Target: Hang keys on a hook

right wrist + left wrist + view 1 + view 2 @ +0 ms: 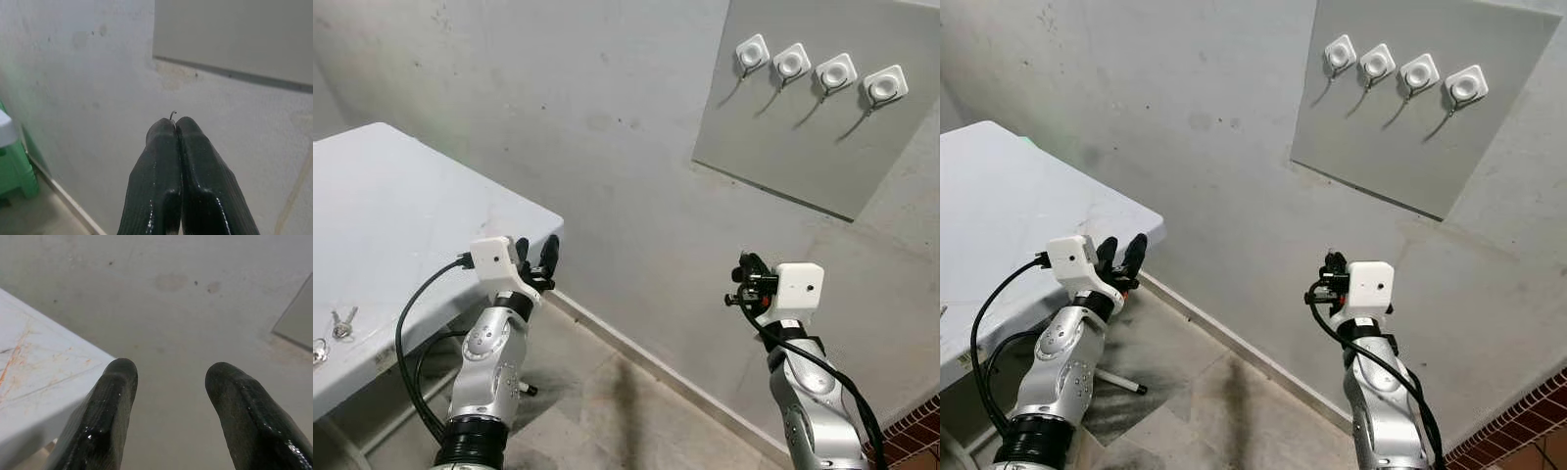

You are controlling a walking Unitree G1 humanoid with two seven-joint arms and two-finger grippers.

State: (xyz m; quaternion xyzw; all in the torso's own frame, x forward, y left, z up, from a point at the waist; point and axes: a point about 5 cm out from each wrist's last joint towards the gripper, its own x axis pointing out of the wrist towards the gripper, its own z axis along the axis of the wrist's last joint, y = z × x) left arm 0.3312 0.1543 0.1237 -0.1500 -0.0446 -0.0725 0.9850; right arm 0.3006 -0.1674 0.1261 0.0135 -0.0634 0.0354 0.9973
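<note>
A small bunch of keys (343, 323) lies near the front left edge of the white table (401, 206), with a second metal piece (318, 351) beside it. Four white hooks (791, 63) sit in a row on a grey board (803, 147) high on the wall at the right. My left gripper (536, 245) is open and empty, raised by the table's right corner, well right of the keys. My right gripper (744, 262) is shut, held up below the board and far under the hooks. A tiny curved wire (172, 114) pokes out at its fingertips (164, 128).
The grey concrete wall (607, 117) runs close ahead, meeting the tiled floor (607, 392) along a skirting line. A green stool (14, 166) stands by the wall. Red brickwork (915, 431) shows at the lower right. A table leg (1121, 382) reaches the floor under the table.
</note>
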